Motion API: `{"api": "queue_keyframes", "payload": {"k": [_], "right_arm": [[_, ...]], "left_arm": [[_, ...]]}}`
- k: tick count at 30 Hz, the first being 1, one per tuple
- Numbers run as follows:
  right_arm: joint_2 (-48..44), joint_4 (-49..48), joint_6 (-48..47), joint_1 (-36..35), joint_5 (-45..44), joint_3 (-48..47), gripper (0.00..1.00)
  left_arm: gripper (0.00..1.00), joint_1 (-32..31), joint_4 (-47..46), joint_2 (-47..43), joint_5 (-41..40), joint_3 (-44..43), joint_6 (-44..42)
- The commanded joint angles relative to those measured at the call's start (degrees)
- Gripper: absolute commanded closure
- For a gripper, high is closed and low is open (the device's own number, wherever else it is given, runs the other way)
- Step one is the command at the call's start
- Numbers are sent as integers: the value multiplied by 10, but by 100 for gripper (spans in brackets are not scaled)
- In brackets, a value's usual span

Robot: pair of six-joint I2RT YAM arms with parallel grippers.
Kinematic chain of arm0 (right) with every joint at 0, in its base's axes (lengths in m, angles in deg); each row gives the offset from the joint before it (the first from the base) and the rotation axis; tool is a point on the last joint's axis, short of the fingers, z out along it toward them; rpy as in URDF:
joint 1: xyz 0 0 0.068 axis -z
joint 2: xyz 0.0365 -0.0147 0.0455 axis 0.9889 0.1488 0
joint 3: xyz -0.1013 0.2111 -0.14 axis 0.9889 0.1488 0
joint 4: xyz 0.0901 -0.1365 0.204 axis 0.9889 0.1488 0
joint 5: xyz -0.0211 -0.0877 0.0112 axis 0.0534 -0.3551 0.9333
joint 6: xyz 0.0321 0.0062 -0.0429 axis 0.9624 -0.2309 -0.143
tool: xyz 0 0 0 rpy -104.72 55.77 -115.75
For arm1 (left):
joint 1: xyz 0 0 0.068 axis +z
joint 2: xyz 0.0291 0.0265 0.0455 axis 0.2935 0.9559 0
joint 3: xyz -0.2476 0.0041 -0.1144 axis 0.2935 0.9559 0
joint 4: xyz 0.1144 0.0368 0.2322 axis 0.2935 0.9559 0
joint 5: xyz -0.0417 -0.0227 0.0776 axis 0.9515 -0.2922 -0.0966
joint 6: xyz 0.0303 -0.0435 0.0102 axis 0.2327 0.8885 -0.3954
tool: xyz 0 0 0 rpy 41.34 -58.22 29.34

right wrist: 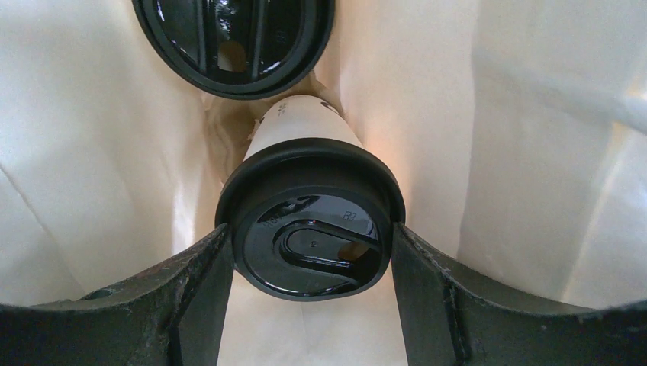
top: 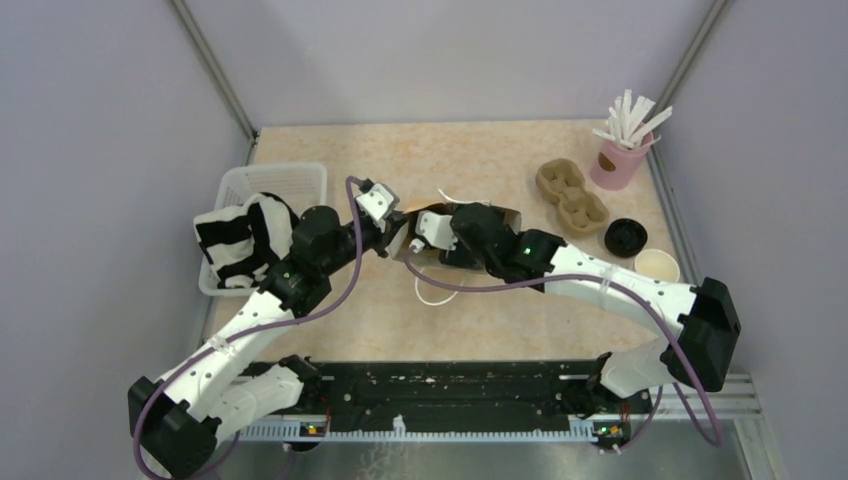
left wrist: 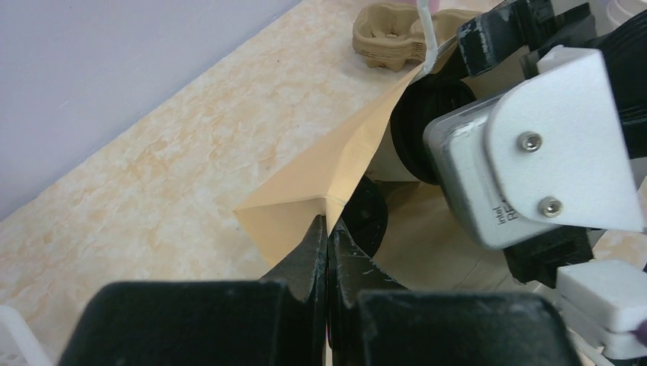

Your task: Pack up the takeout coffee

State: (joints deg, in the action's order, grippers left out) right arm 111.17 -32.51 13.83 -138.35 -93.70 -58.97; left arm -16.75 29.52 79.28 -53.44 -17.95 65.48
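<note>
A brown paper bag (top: 425, 212) stands upright at mid-table, its mouth facing up. My left gripper (top: 392, 240) is shut on the bag's edge (left wrist: 320, 191), with the jaws (left wrist: 328, 229) pinching the paper fold. My right gripper (top: 452, 235) reaches into the bag. In the right wrist view its jaws (right wrist: 309, 255) are shut on the black lid of a takeout coffee cup (right wrist: 305, 229), whose white body points deeper into the bag. A second lidded cup (right wrist: 233, 38) sits further inside; it also shows in the left wrist view (left wrist: 370, 217).
A white basket (top: 290, 180) with a striped cloth (top: 240, 240) stands at the left. At the right are a pulp cup carrier (top: 570, 195), a pink cup with straws (top: 620, 160), a loose black lid (top: 625, 237) and a lidless white cup (top: 657, 265).
</note>
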Motion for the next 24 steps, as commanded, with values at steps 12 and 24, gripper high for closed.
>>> {"api": "queue_keyframes", "payload": {"k": [12,24], "right_arm": [[40,5,-4,37,91,-19,62],[69,76,5,37,124,-82,63]], "left_arm": [[100,-5,-22,0,19,-3,-4],[100,-5,-8,10,16,-20,-8]]}}
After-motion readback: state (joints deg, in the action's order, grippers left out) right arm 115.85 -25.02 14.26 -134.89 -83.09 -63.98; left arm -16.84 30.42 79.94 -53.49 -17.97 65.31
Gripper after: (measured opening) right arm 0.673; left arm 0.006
